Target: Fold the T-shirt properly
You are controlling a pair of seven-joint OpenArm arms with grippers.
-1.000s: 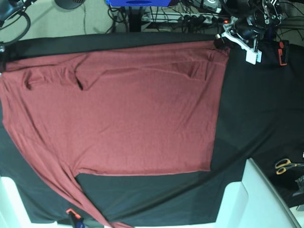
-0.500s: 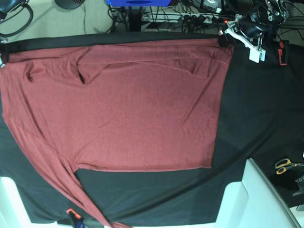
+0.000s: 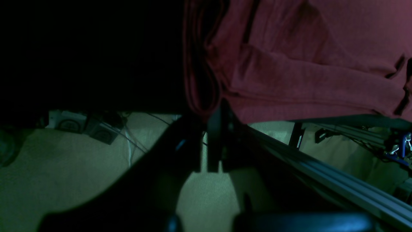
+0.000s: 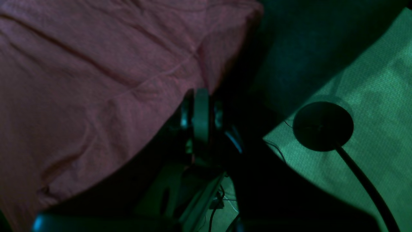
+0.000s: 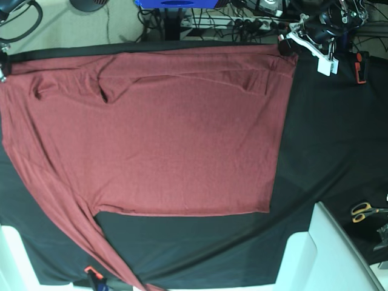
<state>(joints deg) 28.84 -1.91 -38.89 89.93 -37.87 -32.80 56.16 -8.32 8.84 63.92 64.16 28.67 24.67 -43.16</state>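
Observation:
The brick-red T-shirt (image 5: 170,133) lies spread flat on the black cloth sheet (image 5: 327,139). One long sleeve (image 5: 100,248) trails to the near edge. My left gripper (image 5: 285,48) is at the shirt's far right corner, shut on the bunched hem, which shows in the left wrist view (image 3: 199,64) above the closed fingertips (image 3: 214,122). My right gripper (image 5: 2,68) sits at the far left edge of the base view. In the right wrist view it (image 4: 200,106) is shut on the shirt's edge (image 4: 80,80). Both held corners sit at the table's far edge.
Yellow-handled scissors (image 5: 364,211) lie at the right edge. An orange-and-black tool (image 5: 361,66) lies at the far right. White blocks (image 5: 327,254) stand at the near corners. A small orange clip (image 5: 91,271) sits by the sleeve end. Cables and a power strip (image 5: 242,23) lie on the floor beyond.
Both grippers have moved toward the table's far edge, pulling the shirt's far edge with them. The shirt lies flatter and further back.

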